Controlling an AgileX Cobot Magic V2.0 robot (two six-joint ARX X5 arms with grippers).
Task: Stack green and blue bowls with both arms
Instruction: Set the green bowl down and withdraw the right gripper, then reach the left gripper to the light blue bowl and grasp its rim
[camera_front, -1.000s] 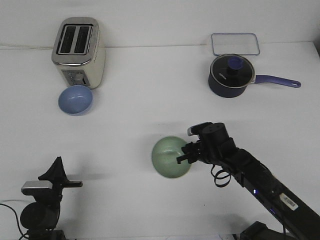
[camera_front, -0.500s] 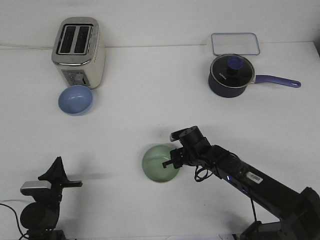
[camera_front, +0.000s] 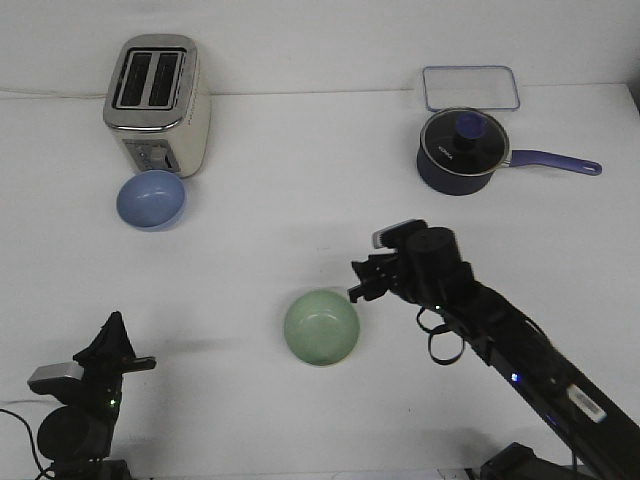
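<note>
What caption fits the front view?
Right gripper hovers beside the green bowl; blue bowl sits by the toaster.

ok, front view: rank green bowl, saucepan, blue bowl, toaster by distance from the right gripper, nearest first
1. green bowl, just to the left of the right gripper and nearer the robot
2. saucepan, far right of the table
3. blue bowl, far left
4. toaster, just behind the blue bowl

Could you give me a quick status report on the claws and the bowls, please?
Right claw apart from green bowl. Left claw parked low, jaws shut. Blue bowl sits by toaster, unstacked. Nothing between the bowls.
</note>
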